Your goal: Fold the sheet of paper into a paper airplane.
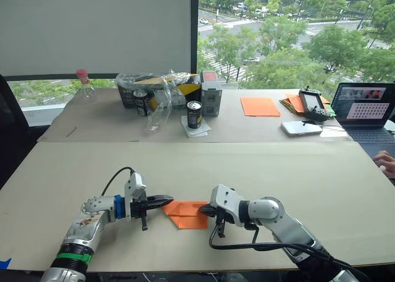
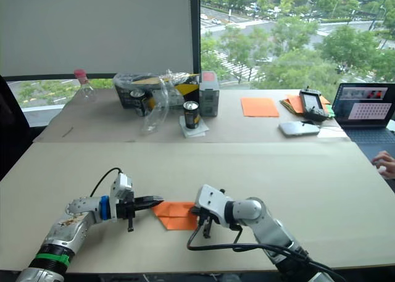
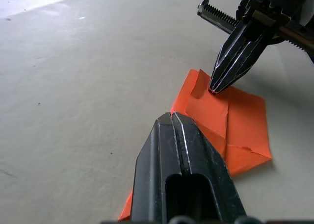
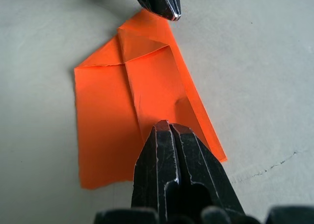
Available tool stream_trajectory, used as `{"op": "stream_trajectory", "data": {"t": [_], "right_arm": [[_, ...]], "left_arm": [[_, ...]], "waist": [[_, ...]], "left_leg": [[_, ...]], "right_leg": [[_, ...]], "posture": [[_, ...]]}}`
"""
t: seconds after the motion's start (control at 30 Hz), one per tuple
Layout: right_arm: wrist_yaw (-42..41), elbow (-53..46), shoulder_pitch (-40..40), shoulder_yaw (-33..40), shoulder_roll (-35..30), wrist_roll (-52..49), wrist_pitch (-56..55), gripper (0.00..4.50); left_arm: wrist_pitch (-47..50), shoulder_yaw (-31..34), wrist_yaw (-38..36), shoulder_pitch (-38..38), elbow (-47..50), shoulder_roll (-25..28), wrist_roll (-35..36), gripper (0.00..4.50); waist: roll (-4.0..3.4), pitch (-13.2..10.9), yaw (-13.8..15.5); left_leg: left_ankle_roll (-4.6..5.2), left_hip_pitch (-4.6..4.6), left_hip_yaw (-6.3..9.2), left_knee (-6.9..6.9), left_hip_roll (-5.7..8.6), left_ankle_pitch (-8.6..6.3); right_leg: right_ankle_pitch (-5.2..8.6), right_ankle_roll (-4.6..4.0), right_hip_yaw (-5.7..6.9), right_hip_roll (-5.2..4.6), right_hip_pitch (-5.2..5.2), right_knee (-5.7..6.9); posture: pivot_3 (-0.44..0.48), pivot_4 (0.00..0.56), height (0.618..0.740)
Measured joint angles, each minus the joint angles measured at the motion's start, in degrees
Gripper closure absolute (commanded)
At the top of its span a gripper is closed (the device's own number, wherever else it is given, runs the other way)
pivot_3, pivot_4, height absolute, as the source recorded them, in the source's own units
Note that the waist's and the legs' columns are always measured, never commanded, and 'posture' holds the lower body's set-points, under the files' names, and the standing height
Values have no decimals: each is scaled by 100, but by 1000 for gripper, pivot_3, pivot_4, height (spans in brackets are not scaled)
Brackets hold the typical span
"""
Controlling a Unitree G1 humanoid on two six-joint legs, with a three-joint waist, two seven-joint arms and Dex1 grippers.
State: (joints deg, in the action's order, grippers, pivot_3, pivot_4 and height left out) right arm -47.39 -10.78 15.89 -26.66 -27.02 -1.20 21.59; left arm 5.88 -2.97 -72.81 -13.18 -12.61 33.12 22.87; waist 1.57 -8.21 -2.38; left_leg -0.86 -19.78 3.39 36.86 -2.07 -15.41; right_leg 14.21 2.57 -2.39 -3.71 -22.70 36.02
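The sheet of paper (image 1: 185, 213) is a bright-orange folded wedge lying flat near the table's front edge, with creased layers and a point toward the left. My left gripper (image 1: 170, 200) is shut, its tips resting at that pointed end (image 3: 171, 115). My right gripper (image 1: 202, 211) is shut too, its closed tips pressing down on the paper's top layer (image 4: 167, 123) from the right side. In the left wrist view the right gripper's fingertips (image 3: 214, 89) touch a small raised flap of the paper (image 3: 245, 121). The right wrist view has the left gripper's fingertips (image 4: 169, 13) at the far point of the paper (image 4: 108, 111).
At the back of the table lie a smooth orange sheet (image 1: 259, 106), a pile of orange and yellow papers (image 1: 295, 103), a handheld controller (image 1: 311, 103), a laptop (image 1: 364, 109), a can (image 1: 194, 114), a basket with plastic bags (image 1: 154, 87) and a bottle (image 1: 83, 87). A person's hand (image 1: 386, 161) rests at the right edge.
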Motion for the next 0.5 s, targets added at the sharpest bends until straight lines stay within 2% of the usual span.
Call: {"op": "stream_trajectory", "data": {"t": [0.27,0.5], "right_arm": [[3,5,13,2,37,0,0,4488],[8,7,9,2,50,0,-1,4488]], "left_arm": [[-2,-226,-188,166,718,9,-82,4500],[-352,-482,-184,165,357,43,-575,4500]], "waist": [[0,0,-5],[0,0,-4]], "left_leg": [[0,-31,0,1,-8,1],[1,-34,0,1,-14,1]], "right_leg": [[-5,-9,-4,12,-37,7],[-6,-14,-4,21,-42,7]], "posture": [[0,150,715],[0,150,715]]}}
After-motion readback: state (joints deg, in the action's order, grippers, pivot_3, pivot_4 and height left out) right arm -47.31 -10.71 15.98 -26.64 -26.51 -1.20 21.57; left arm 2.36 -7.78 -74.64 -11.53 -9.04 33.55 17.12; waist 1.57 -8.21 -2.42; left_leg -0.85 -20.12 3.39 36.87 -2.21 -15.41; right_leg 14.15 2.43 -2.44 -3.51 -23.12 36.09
